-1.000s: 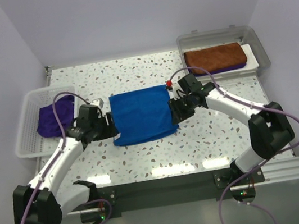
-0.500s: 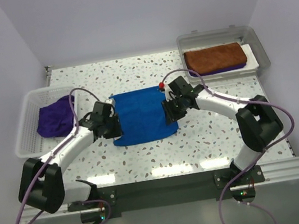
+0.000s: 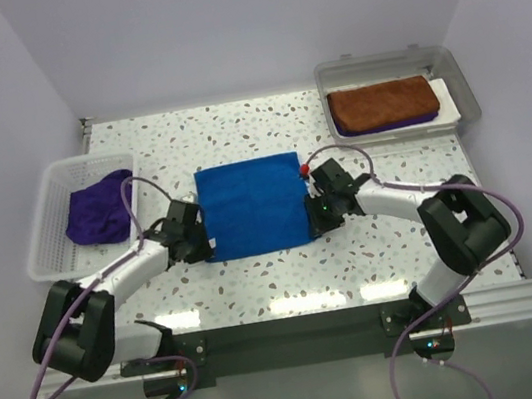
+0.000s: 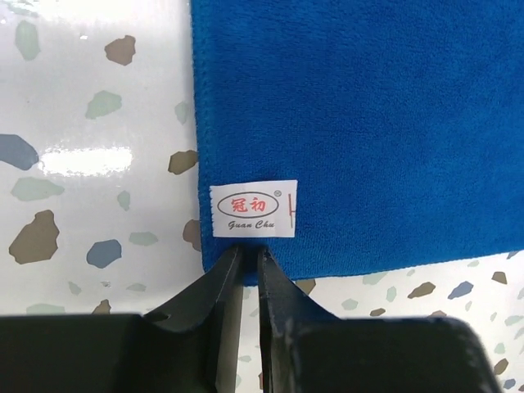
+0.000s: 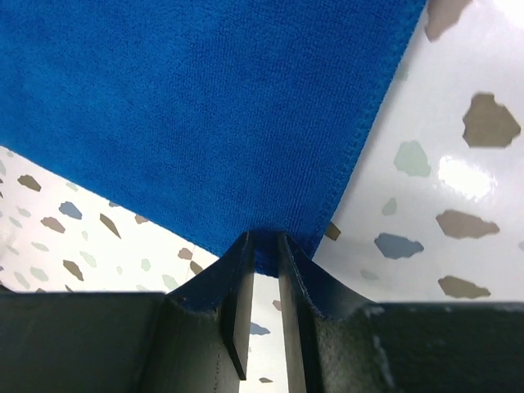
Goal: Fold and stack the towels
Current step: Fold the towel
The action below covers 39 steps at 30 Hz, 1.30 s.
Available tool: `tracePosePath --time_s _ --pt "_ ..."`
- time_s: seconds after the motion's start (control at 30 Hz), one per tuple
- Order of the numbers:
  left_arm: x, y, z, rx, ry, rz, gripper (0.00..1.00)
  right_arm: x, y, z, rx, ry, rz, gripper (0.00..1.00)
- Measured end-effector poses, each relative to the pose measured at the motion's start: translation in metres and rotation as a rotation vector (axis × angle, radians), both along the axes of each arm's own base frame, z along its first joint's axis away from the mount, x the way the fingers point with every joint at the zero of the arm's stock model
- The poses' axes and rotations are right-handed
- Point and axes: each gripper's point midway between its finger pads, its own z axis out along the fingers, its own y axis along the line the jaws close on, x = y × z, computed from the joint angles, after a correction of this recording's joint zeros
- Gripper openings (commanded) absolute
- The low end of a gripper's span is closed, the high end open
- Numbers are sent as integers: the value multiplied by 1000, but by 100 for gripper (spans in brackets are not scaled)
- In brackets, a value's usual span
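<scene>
The blue towel (image 3: 252,206) is spread flat on the counter (image 3: 384,241). Its near corners are pinched by the left hand (image 4: 248,255) and the right hand (image 5: 264,244), presumably so the near edge can be lifted and folded over.

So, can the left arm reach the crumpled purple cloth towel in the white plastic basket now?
Probably yes, but not at once. The left claw pinches a corner of the flat royal blue cloth towel. The crumpled purple cloth towel lies uncovered in the open white plastic basket, beside that arm.
</scene>
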Motion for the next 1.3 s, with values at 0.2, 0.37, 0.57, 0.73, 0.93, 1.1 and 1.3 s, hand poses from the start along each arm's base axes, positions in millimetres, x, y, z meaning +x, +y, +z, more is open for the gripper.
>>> tracePosePath --time_s 0.2,0.37,0.57,0.73,0.93,1.1,1.3 --pt "-18 -5 1 -88 -5 41 17 -19 -17 1 -26 17 -79 26" --pt "-45 -14 6 -184 40 45 43 -43 -36 2 -79 66 -102 31" --pt "-44 -14 33 -183 38 66 48 -22 -32 42 -75 -6 -92 33" --pt "32 -20 89 -147 -136 70 35 64 -4 111 14 -232 -99 21" --pt "125 -7 87 -70 -211 91 18 150 9 111 41 -321 -137 17" --pt "163 -3 46 -1 -160 58 13 181 16 68 25 -266 -139 16" --pt "171 -1 7 42 -82 34 8 194 13 22 4 -203 -147 15"
